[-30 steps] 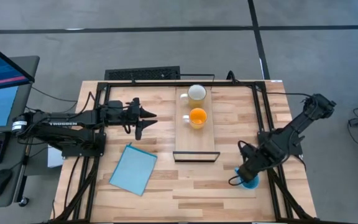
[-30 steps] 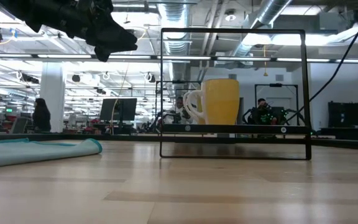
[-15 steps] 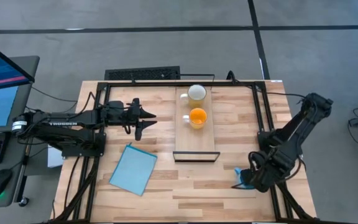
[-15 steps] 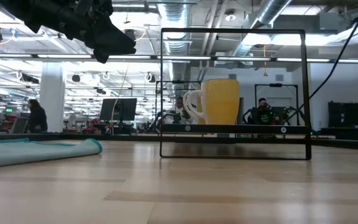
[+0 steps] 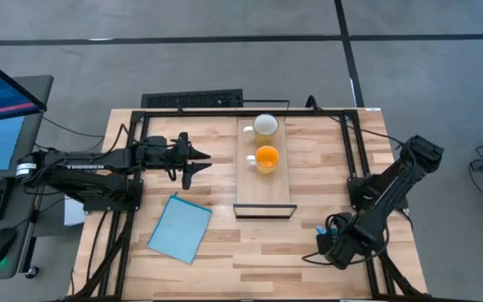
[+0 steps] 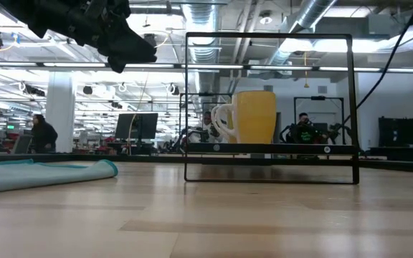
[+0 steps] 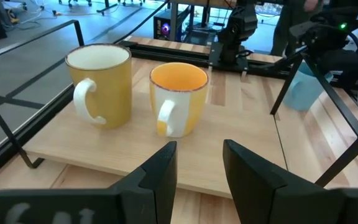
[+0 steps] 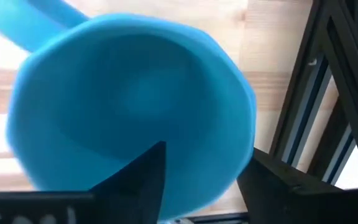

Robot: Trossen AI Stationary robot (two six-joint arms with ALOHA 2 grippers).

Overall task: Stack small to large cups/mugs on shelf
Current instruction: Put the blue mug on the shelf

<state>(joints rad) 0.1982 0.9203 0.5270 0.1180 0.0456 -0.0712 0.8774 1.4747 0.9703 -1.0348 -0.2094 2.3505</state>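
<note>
The shelf (image 5: 265,180) is a light-wood board in a black frame at the table's middle. On it the pale yellow mug (image 5: 264,126) stands at the far end, and the orange mug (image 5: 266,158) stands just nearer. My left gripper (image 5: 199,159) hovers open left of the shelf, pointing at both mugs (image 7: 173,99). My right gripper (image 5: 335,243) is low over the blue mug (image 8: 129,99) near the table's near right corner. It is open, with one finger (image 8: 138,180) over the mug's inside and the other (image 8: 278,186) outside its wall. The mug's handle (image 8: 39,22) points away from the fingers. My right gripper comes at the blue mug from above, pointing down, with its rim (image 8: 229,180) between the two fingers. Whether either finger touches the wall, I cannot tell. The mug stands upright on the table.
A flat light-blue sheet (image 5: 179,228) lies on the table near the left arm. The black frame's bars (image 5: 352,168) run along the table's sides, and one (image 8: 316,112) passes right beside the blue mug. A keyboard (image 5: 193,100) lies past the far edge.
My right gripper has moved toward the table's near edge and down over the blue mug, which it now mostly covers in the high view. The mugs on the shelf have stayed put.
</note>
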